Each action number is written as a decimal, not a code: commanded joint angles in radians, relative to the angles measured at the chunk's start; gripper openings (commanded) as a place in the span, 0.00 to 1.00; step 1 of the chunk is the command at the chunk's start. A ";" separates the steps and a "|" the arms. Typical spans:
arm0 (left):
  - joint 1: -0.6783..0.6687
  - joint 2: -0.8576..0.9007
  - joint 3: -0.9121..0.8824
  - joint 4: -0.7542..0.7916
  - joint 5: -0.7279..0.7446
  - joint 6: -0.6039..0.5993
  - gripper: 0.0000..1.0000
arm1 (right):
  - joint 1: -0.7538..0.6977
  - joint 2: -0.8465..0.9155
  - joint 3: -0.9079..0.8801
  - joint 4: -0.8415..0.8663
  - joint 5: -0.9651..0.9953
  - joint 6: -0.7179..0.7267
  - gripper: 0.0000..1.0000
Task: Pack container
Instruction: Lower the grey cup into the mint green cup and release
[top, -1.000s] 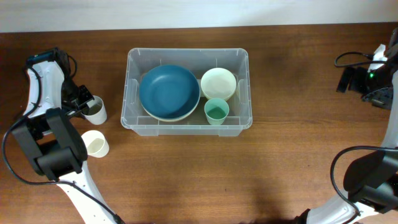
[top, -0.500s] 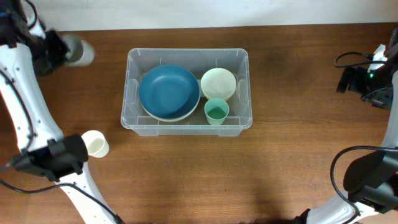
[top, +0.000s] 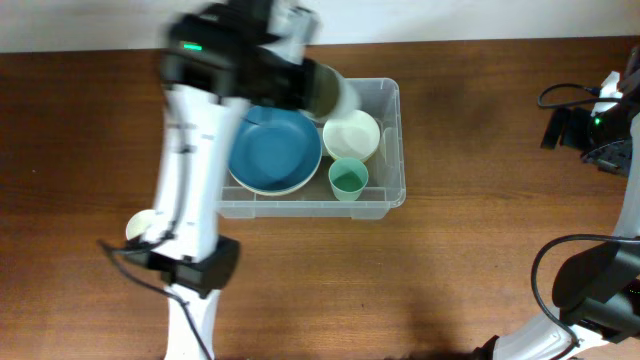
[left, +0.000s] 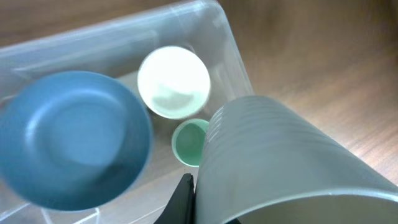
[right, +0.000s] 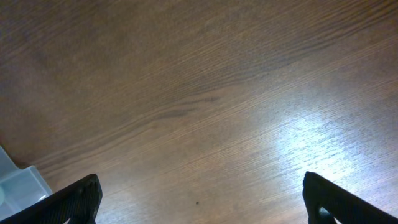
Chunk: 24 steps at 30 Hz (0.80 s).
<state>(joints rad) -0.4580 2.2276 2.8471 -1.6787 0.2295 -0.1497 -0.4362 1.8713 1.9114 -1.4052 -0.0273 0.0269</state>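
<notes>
Grey cup (left: 280, 168), blurred overhead, shows sharply clamped in left hand (top: 306, 86) above container (top: 300, 207).

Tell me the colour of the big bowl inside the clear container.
The big bowl is blue; the left wrist view shows it best.

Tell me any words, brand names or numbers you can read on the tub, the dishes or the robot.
None: no view shows readable text.
The container, blue bowl and grey cup show no lettering.
The left arm is motion-blurred; only a green light shows.
</notes>
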 joint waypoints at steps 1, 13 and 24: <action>-0.072 0.076 -0.026 -0.003 -0.147 -0.022 0.01 | -0.003 0.003 -0.004 0.001 -0.003 0.007 0.99; -0.124 0.140 -0.117 -0.006 -0.145 -0.040 0.01 | -0.003 0.003 -0.004 0.001 -0.003 0.007 0.99; -0.124 0.146 -0.271 0.024 -0.145 -0.041 0.01 | -0.003 0.003 -0.004 0.001 -0.003 0.007 0.99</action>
<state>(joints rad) -0.5777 2.3661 2.6041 -1.6642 0.0959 -0.1799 -0.4362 1.8713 1.9114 -1.4052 -0.0277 0.0261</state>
